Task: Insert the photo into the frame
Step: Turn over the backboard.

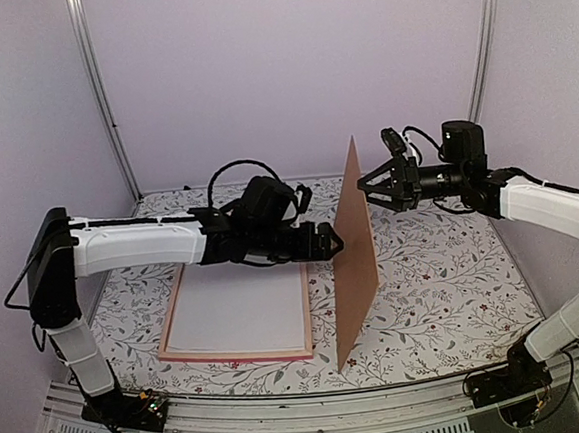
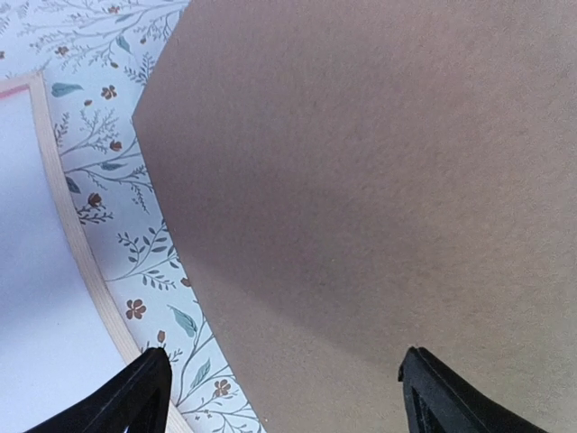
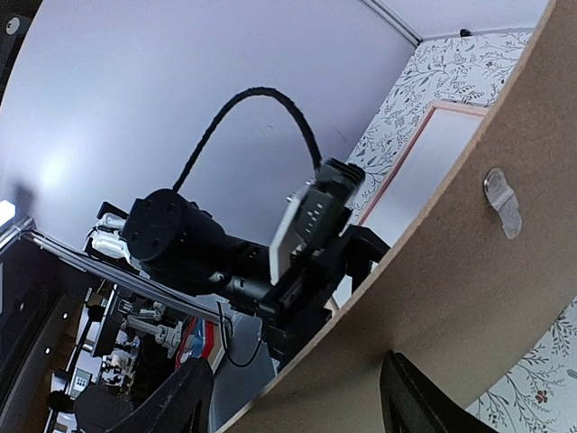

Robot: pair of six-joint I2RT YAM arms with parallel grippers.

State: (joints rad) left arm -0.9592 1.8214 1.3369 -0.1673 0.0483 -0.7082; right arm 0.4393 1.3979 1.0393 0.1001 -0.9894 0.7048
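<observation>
Brown backing board [image 1: 353,262] stands on edge at the middle of the table [image 1: 445,274], with a metal turn-clip [image 3: 502,200] on its face. The job looks early to me: the back is off and nothing is loaded yet. The frame [image 1: 238,355] lies flat at about 8 o'clock from the board, its pink rails around a plain white panel [image 1: 242,310]. The photo shows in no view, and I cannot tell whether it is hidden behind the board or lies elsewhere. What is left, by my reading, is to find the print, lay it in the frame and set the board back.

The left gripper [image 1: 334,241] reaches in from 9 o'clock, released and spread wide. Its fingertips are at the board's face and it holds nothing. The right gripper [image 1: 368,188] comes in from 2 o'clock with its jaws partly apart astride the board's upper edge, steadying rather than clenching it.
</observation>
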